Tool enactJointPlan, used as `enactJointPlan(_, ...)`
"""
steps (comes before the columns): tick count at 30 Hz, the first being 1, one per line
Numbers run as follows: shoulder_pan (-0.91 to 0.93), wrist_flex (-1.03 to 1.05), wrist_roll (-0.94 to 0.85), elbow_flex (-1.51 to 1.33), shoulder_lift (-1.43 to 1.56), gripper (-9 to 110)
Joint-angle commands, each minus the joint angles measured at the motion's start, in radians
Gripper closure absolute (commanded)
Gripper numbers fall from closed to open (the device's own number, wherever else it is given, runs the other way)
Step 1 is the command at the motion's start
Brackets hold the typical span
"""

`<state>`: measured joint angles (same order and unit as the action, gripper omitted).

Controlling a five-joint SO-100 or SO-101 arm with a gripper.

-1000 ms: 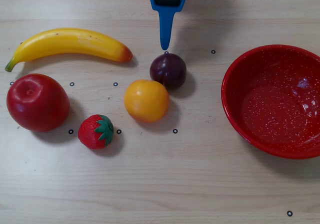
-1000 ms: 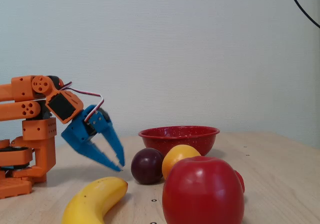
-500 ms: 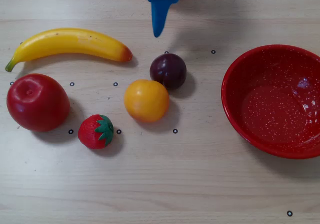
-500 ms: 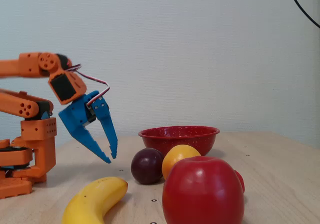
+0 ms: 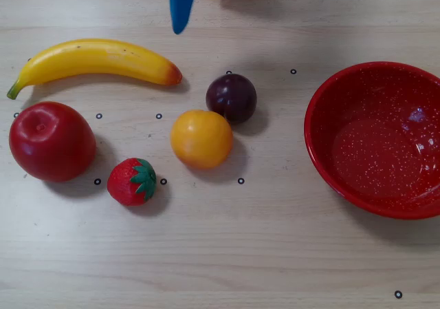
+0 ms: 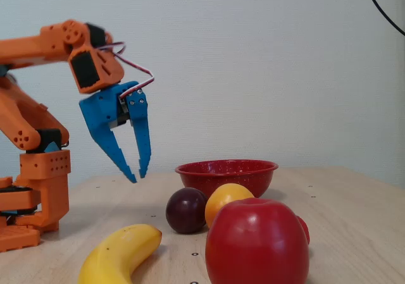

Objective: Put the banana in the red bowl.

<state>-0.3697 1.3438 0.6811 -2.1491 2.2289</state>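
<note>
My hand (image 6: 135, 175) hangs in the air w/ nothing in it, fingers a little apart, tips pointing down, well above the tabletop (image 5: 275, 254). In the overhead view only its blue tip shows at the top edge (image 5: 180, 25), above and a bit right of the banana's orange-red end.

Banana (image 5: 96, 60) lies flat on the tabletop, upper left in the overhead view, green stem to the left, apart from the hand. In the fixed view it's at the bottom, near the cam (image 6: 120, 253), below the hand.

Around it: red apple (image 5: 51, 141) just below the banana's stem half, strawberry (image 5: 133, 181) beside the apple, round orange fruit (image 5: 201, 139) and dark plum (image 5: 232, 98) near each other mid-table, plum close to the banana's red end.

Red bowl (image 5: 330, 178) sits at the right side, well apart from the banana, inside empty afaict.

Progress: basically nothing done yet. Banana not grasped, not lifted, bowl empty. Left, as I judge it: bring hand down over the banana, prob open wider, close on it, lift, carry it rightward past the plum and orange fruit, drop in bowl
</note>
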Motion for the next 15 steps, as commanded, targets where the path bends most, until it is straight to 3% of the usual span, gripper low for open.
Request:
enactJointPlan(1,-0.040,0.051,0.041,0.184,-0.048,101)
enactJointPlan(7,-0.138,0.149,0.077,0.400,-0.264,101)
enactJointPlan(15,-0.276,0.206,0.156,0.604,-0.515,89)
